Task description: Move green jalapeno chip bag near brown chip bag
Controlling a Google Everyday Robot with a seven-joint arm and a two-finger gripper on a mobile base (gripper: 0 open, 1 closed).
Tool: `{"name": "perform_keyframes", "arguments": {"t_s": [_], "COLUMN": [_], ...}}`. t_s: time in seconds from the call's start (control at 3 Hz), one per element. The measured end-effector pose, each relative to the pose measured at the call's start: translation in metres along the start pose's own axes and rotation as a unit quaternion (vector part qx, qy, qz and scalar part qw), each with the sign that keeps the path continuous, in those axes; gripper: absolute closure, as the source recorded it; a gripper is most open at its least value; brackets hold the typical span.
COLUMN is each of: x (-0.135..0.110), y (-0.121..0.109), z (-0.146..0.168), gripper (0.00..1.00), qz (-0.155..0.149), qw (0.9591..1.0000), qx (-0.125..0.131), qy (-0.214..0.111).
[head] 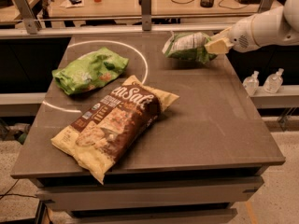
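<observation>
1. My gripper (210,47) is over the table (219,120) at its 1 o'clock corner. The fingers (218,45) are clamped on the right end of the green jalapeno chip bag (186,45), which looks to hang just off the surface, with a shadow beneath it.
2. The brown chip bag (114,122) lies slantwise from the centre toward 7 o'clock, its top corner nearest my load.
3. I would carry the bag low toward 7 o'clock and set it on the bare patch just beside that top corner, not on it.
4. The bright green bag (88,71) at 10 o'clock is well apart, so my path avoids it.
5. Because I hold one end only, the bag may swing. I'd go slowly and let it rest flat before opening.
</observation>
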State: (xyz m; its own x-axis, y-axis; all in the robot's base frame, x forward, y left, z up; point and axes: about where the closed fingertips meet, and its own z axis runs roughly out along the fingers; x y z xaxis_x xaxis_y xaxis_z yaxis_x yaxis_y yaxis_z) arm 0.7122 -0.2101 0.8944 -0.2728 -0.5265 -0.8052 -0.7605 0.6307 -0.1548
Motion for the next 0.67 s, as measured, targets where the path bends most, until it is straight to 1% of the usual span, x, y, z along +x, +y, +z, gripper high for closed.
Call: {"name": "perform_keyframes", "arguments": {"t_s": [0.33,0.67], "x": [-0.020,-0.025], "y": [0.031,0.069], "z": [-0.021,-0.038], "gripper": [1.00,1.00], "qz": [-0.017,-0.057], "qw": [0.9981,0.9916], "qx": [-0.053,-0.115], "qy": [-0.024,-0.011]}}
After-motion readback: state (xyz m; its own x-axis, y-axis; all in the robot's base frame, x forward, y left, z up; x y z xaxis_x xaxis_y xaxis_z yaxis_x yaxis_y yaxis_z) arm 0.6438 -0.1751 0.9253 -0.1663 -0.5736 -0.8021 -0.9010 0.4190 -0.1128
